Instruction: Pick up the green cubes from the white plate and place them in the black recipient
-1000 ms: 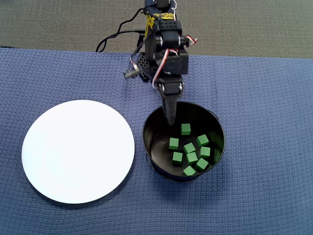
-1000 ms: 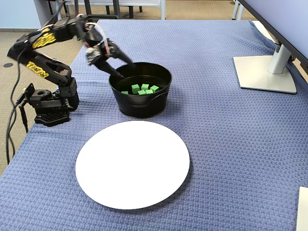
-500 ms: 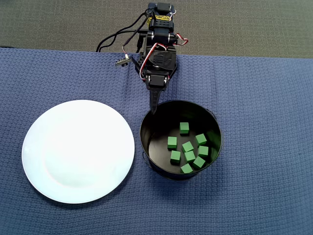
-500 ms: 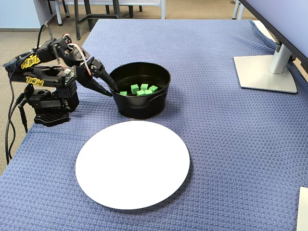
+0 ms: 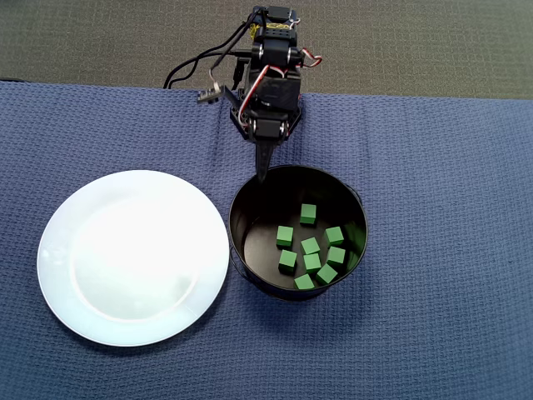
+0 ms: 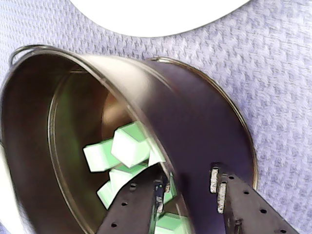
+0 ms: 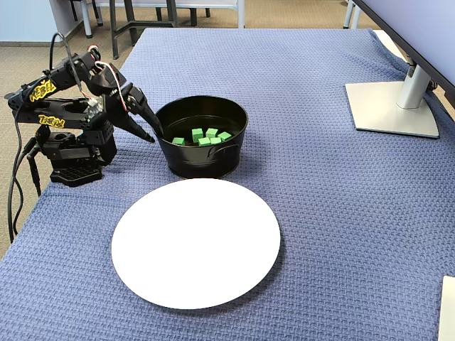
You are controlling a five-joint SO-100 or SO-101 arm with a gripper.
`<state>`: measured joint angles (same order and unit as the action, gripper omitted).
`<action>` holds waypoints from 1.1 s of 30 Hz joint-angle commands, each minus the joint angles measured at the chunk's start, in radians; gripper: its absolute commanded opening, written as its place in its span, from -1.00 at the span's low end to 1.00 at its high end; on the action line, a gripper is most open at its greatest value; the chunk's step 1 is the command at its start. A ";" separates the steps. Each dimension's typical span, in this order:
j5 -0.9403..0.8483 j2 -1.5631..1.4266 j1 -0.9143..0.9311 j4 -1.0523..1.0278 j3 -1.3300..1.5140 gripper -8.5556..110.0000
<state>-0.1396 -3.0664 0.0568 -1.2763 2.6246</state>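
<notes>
Your arm (image 7: pixel 67 114): black plastic | yellow lettering on the links | red-white servo wires, black cables | perforated black tool (image 6: pixel 187 197) fingers

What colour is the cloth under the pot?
Blue, with a woven waffle texture; the cloth shows best in the fixed view.

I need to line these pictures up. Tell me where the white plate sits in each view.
Overhead view: the white plate fills the left half, left of the black pot.
Wrist view: only a sliver of its rim shows at the top edge, beyond the pot.
Fixed view: low centre, in front of the pot.
Shared landmark: the pot holding green cubes.
</notes>
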 commanded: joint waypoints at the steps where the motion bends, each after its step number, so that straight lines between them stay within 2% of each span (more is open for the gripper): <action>1: 0.015 -0.003 -0.031 -0.005 -0.152 -0.86; 15: 0.028 -0.008 -0.008 -0.181 -0.267 -0.86; 33: -0.021 -0.009 0.014 -0.250 -0.219 -0.86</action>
<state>-0.1350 -3.0726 0.0537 -1.5094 2.4007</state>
